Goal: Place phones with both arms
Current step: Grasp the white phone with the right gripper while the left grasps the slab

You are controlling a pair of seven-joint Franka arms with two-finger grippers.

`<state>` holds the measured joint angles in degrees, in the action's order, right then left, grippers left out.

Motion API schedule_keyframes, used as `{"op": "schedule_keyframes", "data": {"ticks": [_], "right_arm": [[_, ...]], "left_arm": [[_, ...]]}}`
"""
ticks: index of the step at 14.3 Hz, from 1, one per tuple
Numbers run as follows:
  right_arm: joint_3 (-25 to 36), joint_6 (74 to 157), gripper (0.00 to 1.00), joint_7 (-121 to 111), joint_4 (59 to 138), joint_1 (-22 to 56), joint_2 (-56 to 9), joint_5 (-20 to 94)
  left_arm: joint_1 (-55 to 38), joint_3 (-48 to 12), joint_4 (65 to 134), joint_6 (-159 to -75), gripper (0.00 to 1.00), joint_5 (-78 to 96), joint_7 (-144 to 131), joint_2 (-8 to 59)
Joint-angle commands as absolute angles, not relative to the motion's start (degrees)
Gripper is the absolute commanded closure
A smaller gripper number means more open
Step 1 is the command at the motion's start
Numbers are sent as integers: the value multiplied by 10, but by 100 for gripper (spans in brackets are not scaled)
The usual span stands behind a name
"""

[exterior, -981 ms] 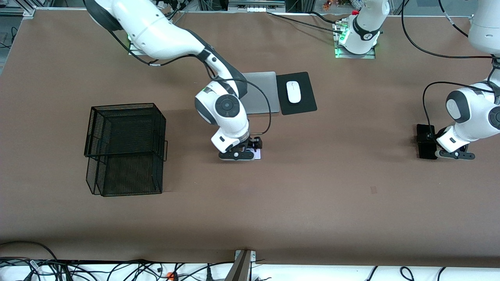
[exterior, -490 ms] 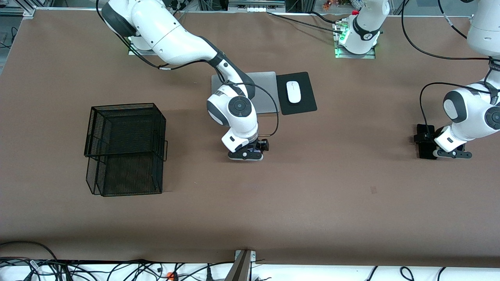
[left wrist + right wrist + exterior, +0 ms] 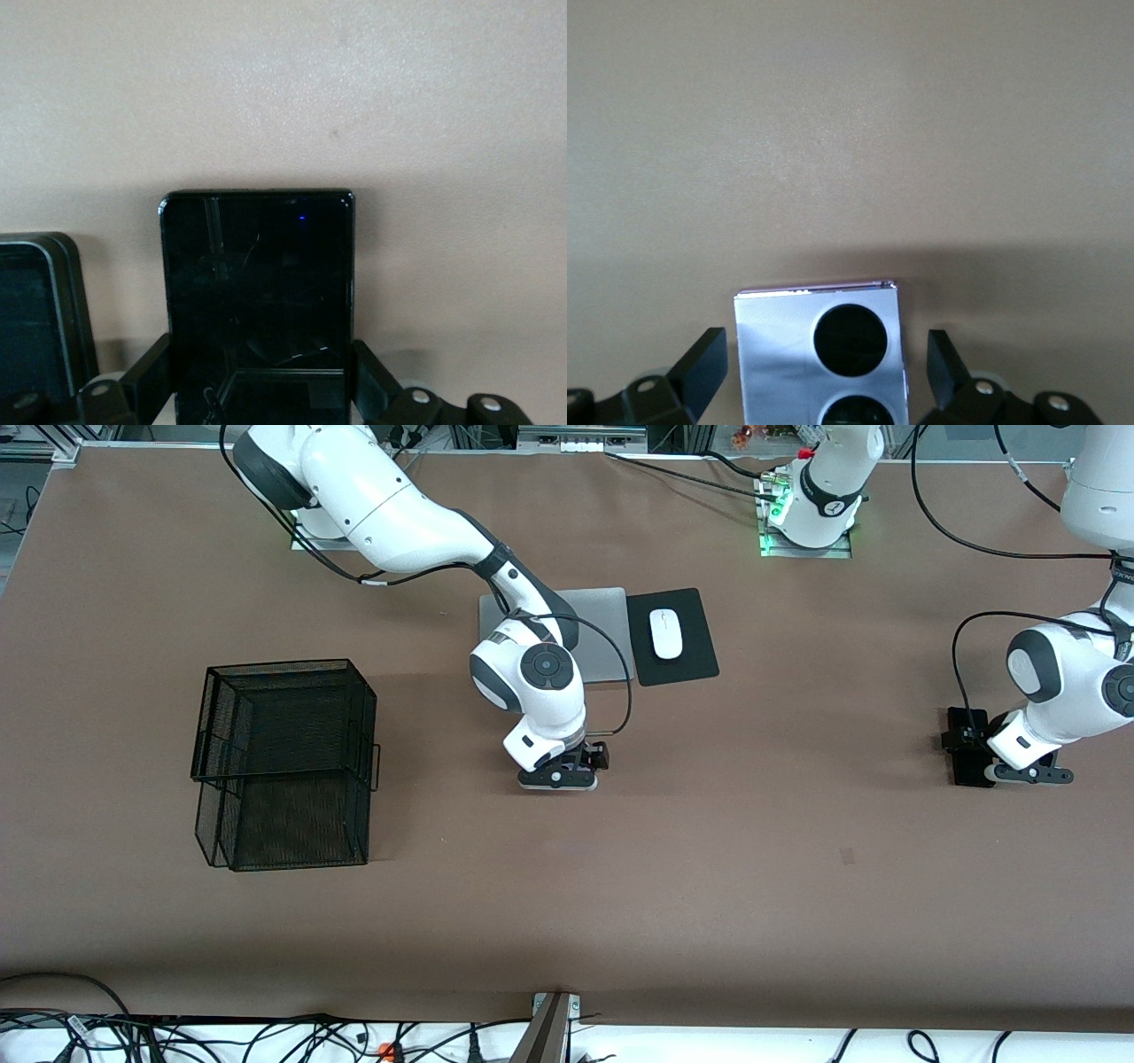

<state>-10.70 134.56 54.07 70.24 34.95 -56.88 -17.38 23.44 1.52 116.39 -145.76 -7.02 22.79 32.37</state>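
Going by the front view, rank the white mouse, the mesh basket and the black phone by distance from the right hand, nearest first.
1. White mouse, on its black pad beside the laptop, nearest the right hand.
2. Mesh basket, toward the right arm's end of the table.
3. Black phone, at the left hand, farthest.

We see even, bright overhead light on the worktop (image 3: 709, 868); soft shadows fall to the sides of things (wrist views slightly hazy).
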Motion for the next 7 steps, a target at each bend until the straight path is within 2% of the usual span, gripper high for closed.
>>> {"op": "schedule_keyframes", "data": {"ticks": [1, 3, 5, 7], "right_arm": [[-99, 1346, 0, 550, 684, 360, -582, -187], [-98, 1357, 0, 550, 684, 362, -584, -187], [-98, 1361, 0, 551, 684, 363, -589, -188], [-98, 1361, 0, 551, 684, 363, -590, -188]], "left_arm": [[241, 8, 1159, -1476, 92, -69, 221, 352], [235, 9, 1148, -1471, 100, -70, 221, 352], [227, 8, 1137, -1452, 100, -72, 221, 345], [209, 7, 1087, -1379, 100, -74, 221, 345]]}}
